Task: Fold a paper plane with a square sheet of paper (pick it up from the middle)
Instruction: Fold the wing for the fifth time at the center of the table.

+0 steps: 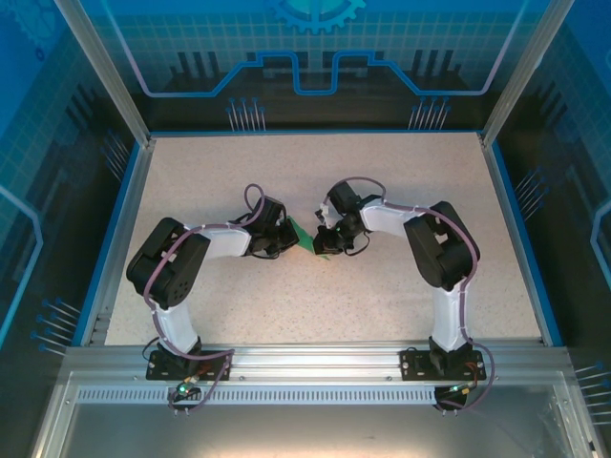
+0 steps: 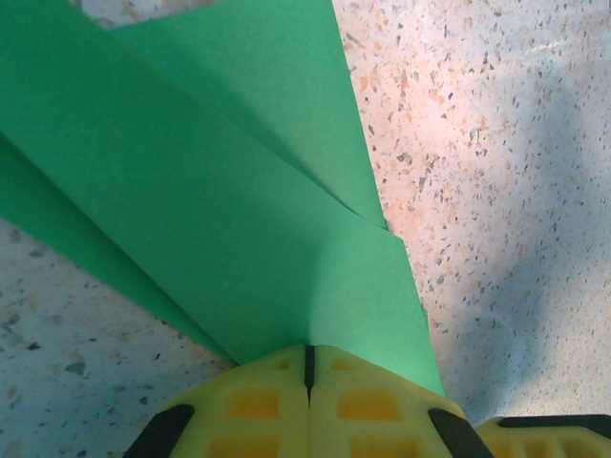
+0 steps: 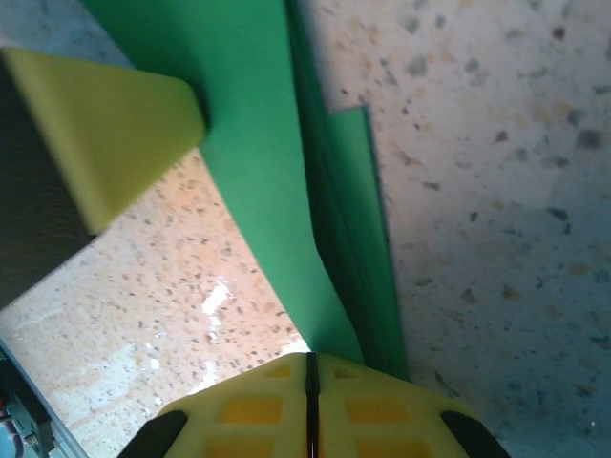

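Two arms meet over the middle of the speckled table (image 1: 315, 296), the left arm (image 1: 181, 262) and the right arm (image 1: 439, 248) bent inward so that their wrists nearly face each other. From above, the green paper (image 1: 303, 235) is no more than a small sliver between the dark wrists. Its shape cannot be read there, and neither claw's fingers can be made out at that size. The wrist cameras supply what the overhead view lacks. The left wrist view shows the paper as layered flaps whose slanting edges meet at a point near the right side. The flaps spread away from the left gripper (image 2: 307, 361), whose yellow fingers are pressed together with the paper's near corner pinched between them. The right wrist view shows the paper broad-faced and bowed, with a darker folded layer beside it. It runs up from the right gripper (image 3: 310, 367), which is likewise closed tight on the paper's near end. At the upper left of that view a yellow wedge (image 3: 105, 124) on a dark mount touches the paper's far part. Both wrist frames cut off the paper's far edges, and whether any part of it rests on the table cannot be told.
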`<state>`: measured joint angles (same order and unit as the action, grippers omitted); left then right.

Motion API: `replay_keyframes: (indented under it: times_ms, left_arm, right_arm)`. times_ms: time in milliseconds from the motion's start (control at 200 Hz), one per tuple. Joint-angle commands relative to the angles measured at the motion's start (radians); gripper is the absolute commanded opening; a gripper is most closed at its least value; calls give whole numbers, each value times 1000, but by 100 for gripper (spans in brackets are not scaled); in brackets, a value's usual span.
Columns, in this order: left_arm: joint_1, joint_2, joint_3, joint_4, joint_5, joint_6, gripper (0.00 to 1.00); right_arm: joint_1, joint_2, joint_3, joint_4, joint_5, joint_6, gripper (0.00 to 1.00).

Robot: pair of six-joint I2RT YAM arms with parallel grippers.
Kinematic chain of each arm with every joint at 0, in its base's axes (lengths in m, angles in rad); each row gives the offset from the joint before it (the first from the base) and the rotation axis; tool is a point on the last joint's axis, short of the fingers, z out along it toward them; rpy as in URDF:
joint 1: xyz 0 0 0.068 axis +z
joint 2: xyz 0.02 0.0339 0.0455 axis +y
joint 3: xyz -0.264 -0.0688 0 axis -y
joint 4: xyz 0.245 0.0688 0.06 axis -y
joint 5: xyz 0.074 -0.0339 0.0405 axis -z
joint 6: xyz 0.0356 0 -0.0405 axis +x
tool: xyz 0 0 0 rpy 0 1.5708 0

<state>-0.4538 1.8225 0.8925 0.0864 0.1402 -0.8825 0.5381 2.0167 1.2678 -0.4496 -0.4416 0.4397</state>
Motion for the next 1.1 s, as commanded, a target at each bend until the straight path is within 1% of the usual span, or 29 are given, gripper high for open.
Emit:
replay_keyframes:
  times_ms: [0,240,420,520,690,905,1095]
  left_arm:
    - [10,35,8,-88,-28,28,4]
    - [22,31,33,-103,-35,76,4]
    - [45,31,59,-108,-28,150,5]
    - [61,34,79,-131,-23,196,8]
    - [81,49,118,-174,-25,262,9]
    - [122,61,130,-201,-31,302,9]
    - [154,48,103,-202,-43,293,9]
  right_arm:
    - [-7,16,-13,-35,19,-3,8]
    - [-30,22,-86,-35,33,-15,8]
    - [-47,44,-120,-34,34,-10,7]
    - [-52,50,-132,-32,36,-9,6]
    - [-57,50,-143,-29,35,-6,6]
    - [-61,48,-146,-32,37,-8,5]
    - [-62,51,-148,-32,38,-9,5]
